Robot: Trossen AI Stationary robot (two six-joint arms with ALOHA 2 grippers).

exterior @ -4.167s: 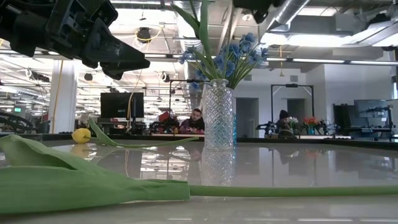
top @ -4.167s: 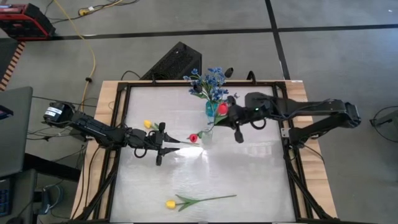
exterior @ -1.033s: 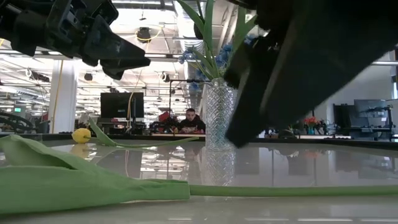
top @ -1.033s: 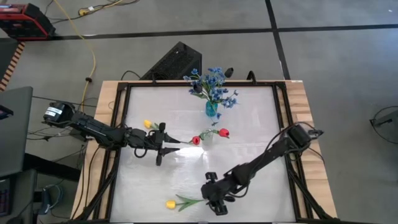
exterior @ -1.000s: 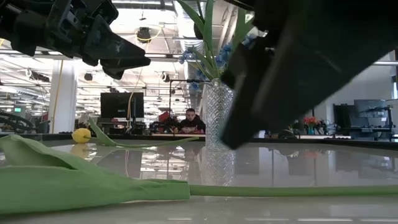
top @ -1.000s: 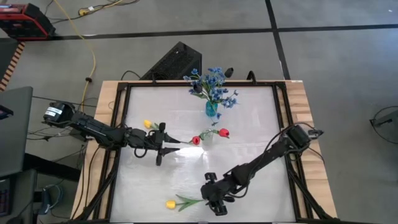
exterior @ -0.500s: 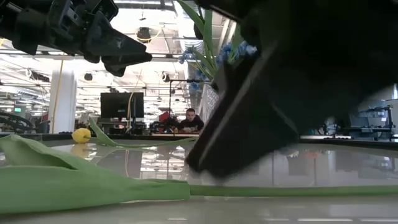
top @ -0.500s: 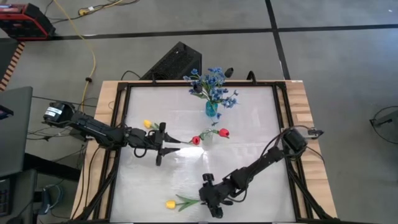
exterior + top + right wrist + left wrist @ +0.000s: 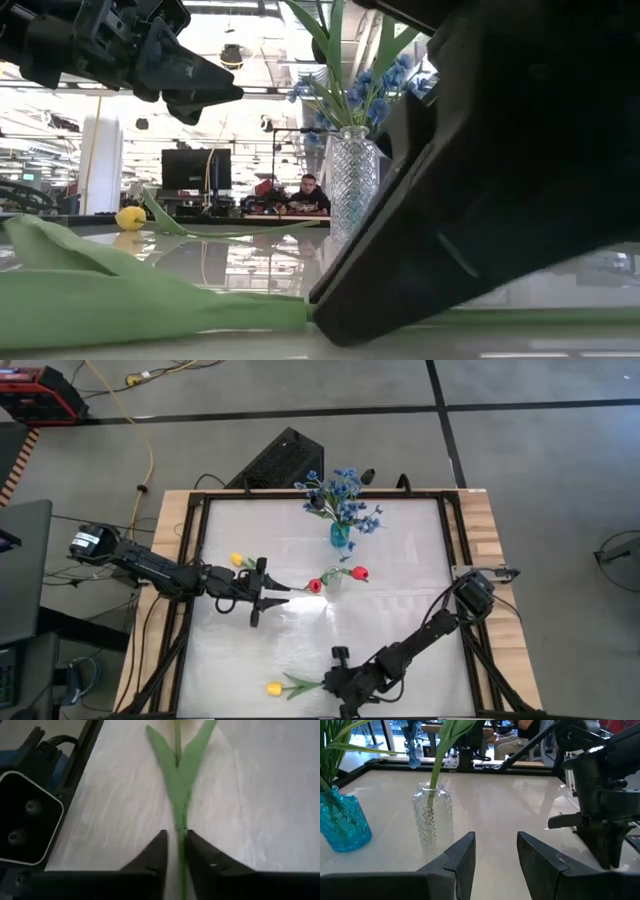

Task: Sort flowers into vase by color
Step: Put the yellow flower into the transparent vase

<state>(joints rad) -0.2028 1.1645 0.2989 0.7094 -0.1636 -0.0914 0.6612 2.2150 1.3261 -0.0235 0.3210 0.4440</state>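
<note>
Here the blue vase (image 9: 340, 536) holds blue flowers (image 9: 341, 496); right claw (image 9: 174, 851) is closing on a tulip stem (image 9: 178, 790), left claw (image 9: 492, 851) gaping.

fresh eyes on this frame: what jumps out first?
The right gripper, low at the table's near edge, with its fingers closing around the green stem of the lying yellow tulip. Next, the blue vase near the far edge, already full of blue blossoms. The left gripper hangs open mid-table, facing a clear glass vase with red tulips.
</note>
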